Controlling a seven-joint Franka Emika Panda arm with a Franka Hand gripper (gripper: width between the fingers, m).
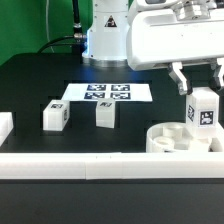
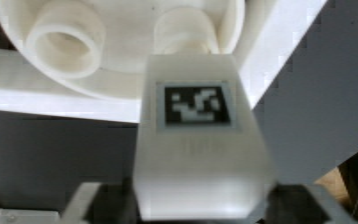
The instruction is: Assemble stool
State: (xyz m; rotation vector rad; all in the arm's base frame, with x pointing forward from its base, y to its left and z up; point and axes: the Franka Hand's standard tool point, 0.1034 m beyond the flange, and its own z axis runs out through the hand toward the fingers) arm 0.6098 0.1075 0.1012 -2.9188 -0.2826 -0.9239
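My gripper [image 1: 200, 92] is shut on a white block leg [image 1: 204, 108] with a black-and-white tag, holding it upright just above the round white disc seat [image 1: 165, 139] at the exterior view's right. In the wrist view the leg [image 2: 201, 130] fills the middle between my fingers [image 2: 306, 200], and the seat [image 2: 114, 45] with a round socket lies beyond its far end. Two more tagged legs [image 1: 54, 116] [image 1: 105, 113] lie loose on the black table, left of the seat.
The marker board [image 1: 106, 93] lies flat on the table behind the loose legs. A long white border rail [image 1: 60, 163] runs along the front edge, and a white block [image 1: 4, 126] sits at the left edge. The robot base [image 1: 105, 35] stands behind.
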